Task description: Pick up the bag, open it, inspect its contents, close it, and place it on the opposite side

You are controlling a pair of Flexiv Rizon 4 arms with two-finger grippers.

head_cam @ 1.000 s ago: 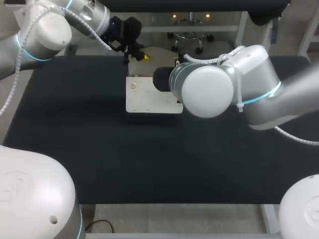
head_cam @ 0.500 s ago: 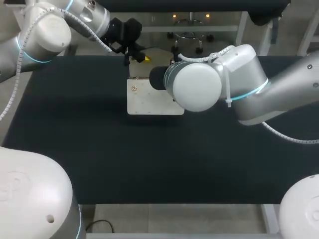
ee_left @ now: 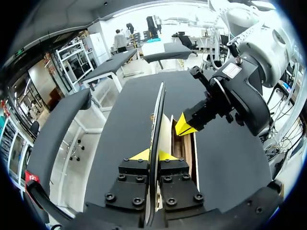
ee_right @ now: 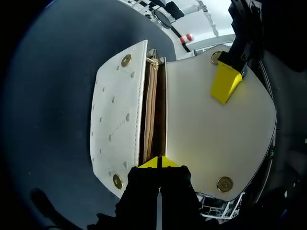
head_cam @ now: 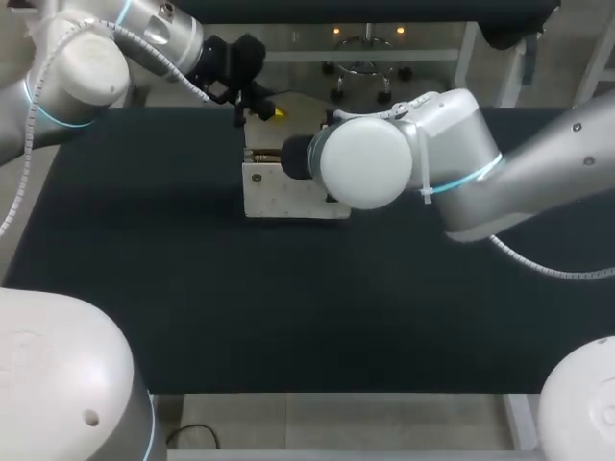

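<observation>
The white bag sits at the table's far middle with its flap swung back and its tan lining showing. My left gripper is shut on the flap's thin free edge and holds it up; in the head view the left gripper is just behind the bag. My right gripper is shut at the end of the bag's mouth, pinching the side edge. In the left wrist view the right gripper shows beside the open mouth. The bag's studded front panel hangs toward the table.
The black table stretches wide in front of the bag and to both sides. My right arm's bulky white joint hangs over the bag's right part and hides it from above.
My right arm has swung left and back over the bag. The bag has tipped, its front panel now looking shorter from above. The left gripper drew back slightly.
</observation>
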